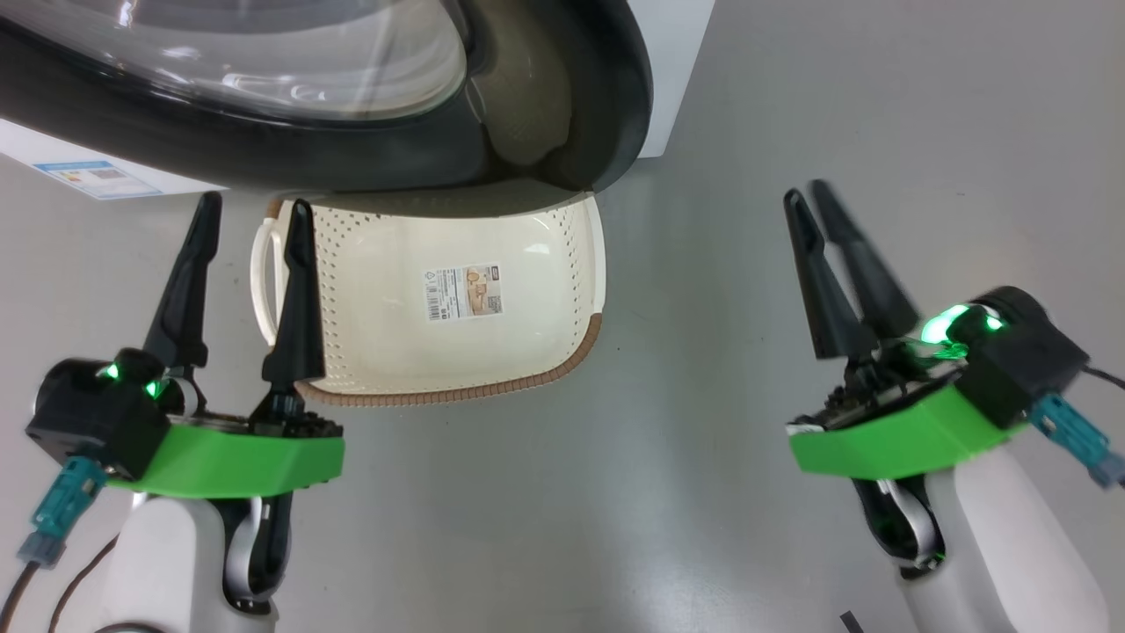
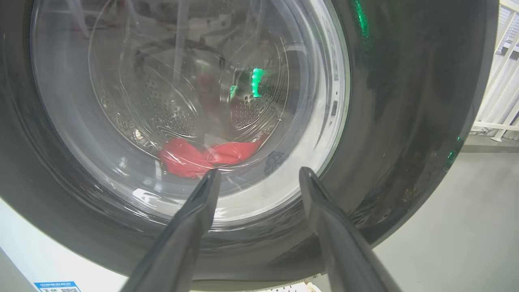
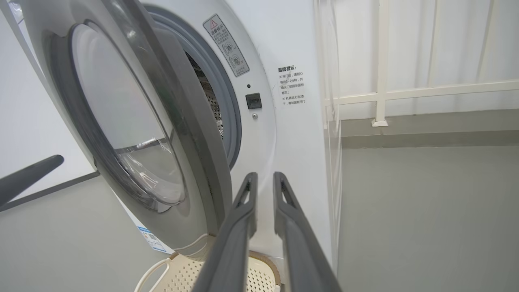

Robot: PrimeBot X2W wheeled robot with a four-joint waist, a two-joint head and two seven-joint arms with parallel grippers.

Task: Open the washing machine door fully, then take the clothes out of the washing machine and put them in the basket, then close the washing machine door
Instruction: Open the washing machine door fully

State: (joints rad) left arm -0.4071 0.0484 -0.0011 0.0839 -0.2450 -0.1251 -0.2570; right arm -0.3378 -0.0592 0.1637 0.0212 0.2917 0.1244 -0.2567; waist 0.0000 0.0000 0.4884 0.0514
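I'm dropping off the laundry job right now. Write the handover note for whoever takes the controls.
Left gripper: open, empty, facing the door glass.
Right gripper: fingers a slim gap apart, empty, near the door's free edge.
Washing machine door: ajar, not fully open.
Red clothes: in the drum.
Basket: empty, on the floor under the door.
Left: swing the door wide, move the clothes to the basket, close the door.

The left gripper (image 1: 256,202) has its fingers spread wide, the right gripper (image 1: 807,191) its fingers nearly together, both empty.
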